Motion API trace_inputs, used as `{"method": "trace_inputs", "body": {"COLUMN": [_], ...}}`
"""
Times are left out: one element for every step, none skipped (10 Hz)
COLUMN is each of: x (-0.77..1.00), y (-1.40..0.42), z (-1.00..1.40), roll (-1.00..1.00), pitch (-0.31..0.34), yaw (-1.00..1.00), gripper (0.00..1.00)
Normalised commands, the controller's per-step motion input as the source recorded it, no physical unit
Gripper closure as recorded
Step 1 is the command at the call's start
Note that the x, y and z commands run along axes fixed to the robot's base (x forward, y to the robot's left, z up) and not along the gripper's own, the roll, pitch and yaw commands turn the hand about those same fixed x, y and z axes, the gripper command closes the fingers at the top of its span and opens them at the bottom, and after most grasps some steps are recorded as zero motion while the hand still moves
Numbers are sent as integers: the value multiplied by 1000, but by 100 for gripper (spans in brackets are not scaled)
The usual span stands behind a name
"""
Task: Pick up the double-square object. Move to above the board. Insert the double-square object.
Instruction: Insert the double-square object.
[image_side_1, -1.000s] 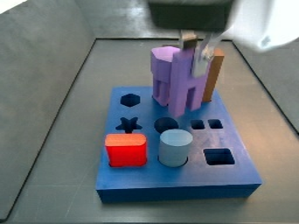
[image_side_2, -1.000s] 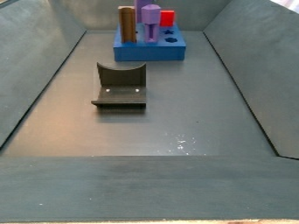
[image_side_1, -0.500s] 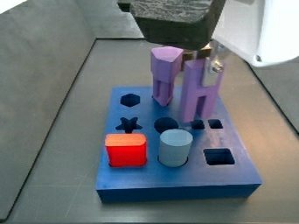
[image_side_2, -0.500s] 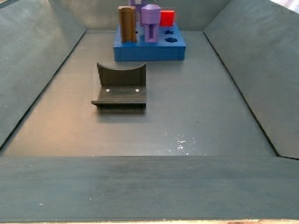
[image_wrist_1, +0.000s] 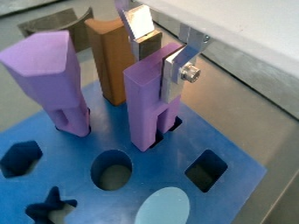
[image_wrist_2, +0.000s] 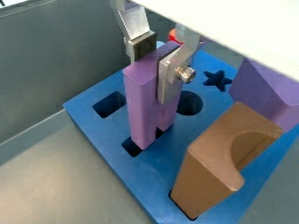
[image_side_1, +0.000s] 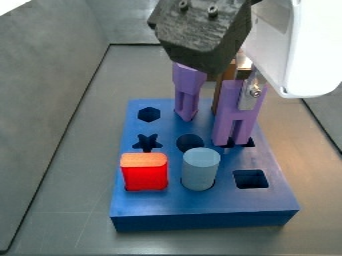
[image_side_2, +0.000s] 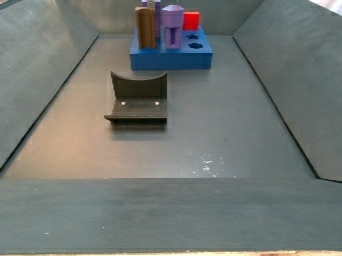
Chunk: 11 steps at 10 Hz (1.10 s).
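My gripper is shut on the double-square object, a slim lavender post held upright by its top. Its foot sits at the mouth of a small dark cut-out in the blue board. The post and gripper also show over the board's edge. In a side view the gripper holds the post at the far right part of the board. In the distant side view the board is small and the gripper cannot be made out.
A thick purple column and a brown block stand in the board close to the post. A red cube and a pale blue cylinder sit near its front. The fixture stands on the floor.
The gripper has come down with the post; the post's foot has dropped from above the board to the board's top face at the small cut-out.
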Motion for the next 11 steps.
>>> {"method": "trace_inputs", "body": {"x": [491, 534, 351, 431, 83, 177, 120, 57, 17, 0, -37], "y": [-186, -243, -131, 0, 34, 69, 69, 0, 0, 0, 0], "z": [-17, -129, -129, -140, -57, -123, -123, -203, -197, -289, -369], "roll": [211, 206, 83, 0, 31, 0, 74, 26, 26, 46, 114], "pitch": [263, 229, 120, 83, 60, 57, 57, 0, 0, 0, -6], "yaw": [-326, -283, -237, -323, 0, 0, 31, 54, 46, 0, 9], "gripper": [100, 100, 100, 100, 100, 100, 100, 100, 100, 100, 100]}}
